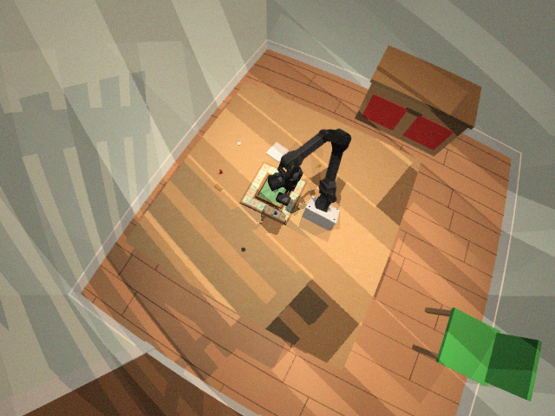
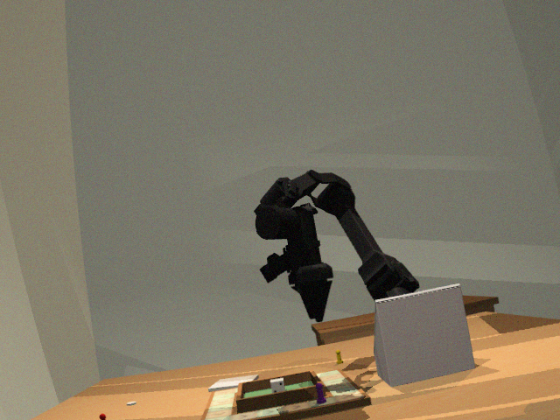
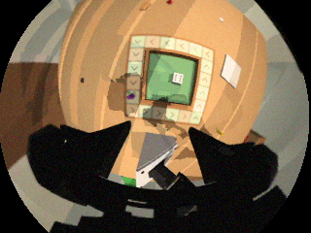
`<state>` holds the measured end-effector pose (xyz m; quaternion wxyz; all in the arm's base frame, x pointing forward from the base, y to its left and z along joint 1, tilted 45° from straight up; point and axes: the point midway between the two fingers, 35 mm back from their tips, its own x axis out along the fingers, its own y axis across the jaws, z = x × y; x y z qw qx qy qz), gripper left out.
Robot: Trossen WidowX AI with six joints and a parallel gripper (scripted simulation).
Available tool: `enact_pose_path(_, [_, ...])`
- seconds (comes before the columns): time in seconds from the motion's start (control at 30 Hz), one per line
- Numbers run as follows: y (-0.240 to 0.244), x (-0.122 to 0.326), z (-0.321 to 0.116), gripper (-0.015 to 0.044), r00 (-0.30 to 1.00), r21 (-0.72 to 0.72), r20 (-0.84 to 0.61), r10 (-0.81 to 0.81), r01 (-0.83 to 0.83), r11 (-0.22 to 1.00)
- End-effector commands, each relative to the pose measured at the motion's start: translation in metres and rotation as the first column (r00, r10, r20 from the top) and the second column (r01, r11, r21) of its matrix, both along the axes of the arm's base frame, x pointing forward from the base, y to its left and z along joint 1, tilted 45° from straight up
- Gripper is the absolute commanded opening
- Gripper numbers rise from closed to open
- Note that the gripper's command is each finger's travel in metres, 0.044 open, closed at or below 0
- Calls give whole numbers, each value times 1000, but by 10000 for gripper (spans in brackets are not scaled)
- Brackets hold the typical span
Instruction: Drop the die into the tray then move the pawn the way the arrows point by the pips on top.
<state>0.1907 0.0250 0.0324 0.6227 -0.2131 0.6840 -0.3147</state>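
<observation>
One end effector hangs high above the board, fingers spread wide with nothing between them and nothing touching them. Directly below sits one square board: a ring of pale squares marked with arrows around a wood-walled tray with a green floor. One white die lies inside the tray, on the side nearer the white card; its top pips are too small to read. One purple pawn stands upright on a ring square outside the tray wall, on the board edge facing the exterior camera.

Around the board on the counter lie five small loose pieces, well apart from each other: one yellow pawn near the grey base block, one red piece, one white disc, one dark disc and one tan piece. One white card lies flat just beside the board, toward the counter's far edge in the exterior view.
</observation>
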Motion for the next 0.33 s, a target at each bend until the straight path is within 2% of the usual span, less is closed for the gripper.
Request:
enact_pose_path(0.0, [-8, -16, 25, 440, 999, -9, 25, -40, 41, 999])
enact_pose_path(0.03, [-2, -4, 9, 440, 1000, -2, 11, -12, 12, 1000])
enact_pose_path(0.3, [-2, -4, 9, 440, 1000, -2, 11, -12, 12, 1000])
